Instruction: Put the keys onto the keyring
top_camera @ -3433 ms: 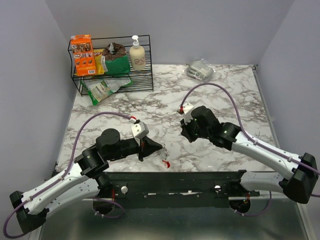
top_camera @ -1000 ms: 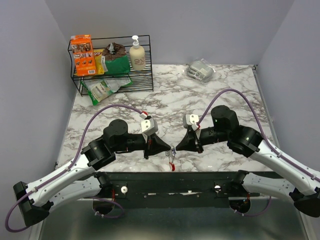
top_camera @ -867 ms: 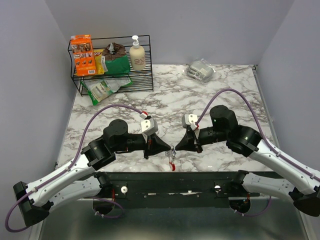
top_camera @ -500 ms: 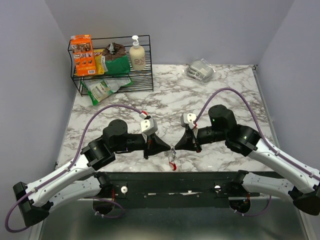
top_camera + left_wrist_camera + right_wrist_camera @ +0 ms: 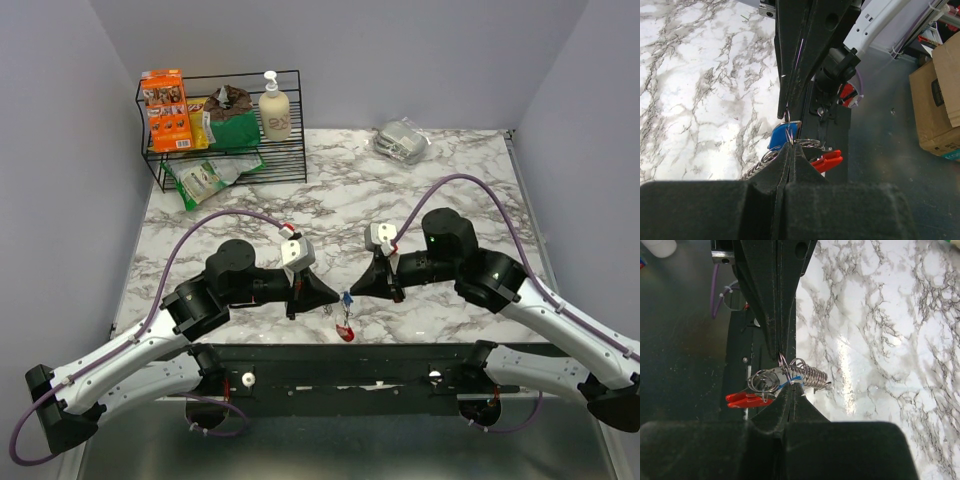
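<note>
Shows left gripper (image 5: 333,297) and right gripper (image 5: 354,292) meeting tip to tip over the near edge of the marble table (image 5: 450,190). Presents both claws pinched fully closed: left on a ring of the keyring (image 5: 811,374), right apparently on the blue-headed key (image 5: 782,136). Places the coiled chain and red clip (image 5: 826,161) dangling between the tips. Cannot tell whether the key is threaded.

Bright, even light from above casts soft shadows on the bench (image 5: 420,190), with glare on its marble, and the near fingers (image 5: 840,210) blur.
</note>
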You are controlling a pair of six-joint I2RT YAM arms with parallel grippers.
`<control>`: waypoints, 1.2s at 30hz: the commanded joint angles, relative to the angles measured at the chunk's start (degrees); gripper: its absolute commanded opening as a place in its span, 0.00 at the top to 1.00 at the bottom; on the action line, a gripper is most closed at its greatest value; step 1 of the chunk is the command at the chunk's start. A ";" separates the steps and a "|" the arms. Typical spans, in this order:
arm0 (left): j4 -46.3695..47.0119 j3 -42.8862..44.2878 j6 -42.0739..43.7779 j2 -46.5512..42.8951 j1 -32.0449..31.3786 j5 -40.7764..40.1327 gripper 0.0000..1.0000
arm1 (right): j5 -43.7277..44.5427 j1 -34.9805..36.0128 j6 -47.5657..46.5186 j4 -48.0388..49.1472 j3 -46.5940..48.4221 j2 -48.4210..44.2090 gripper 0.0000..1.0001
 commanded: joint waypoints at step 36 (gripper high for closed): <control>-1.29 7.29 -7.29 4.92 3.45 15.89 1.00 | -4.58 0.23 -5.55 -5.95 2.93 -5.85 1.00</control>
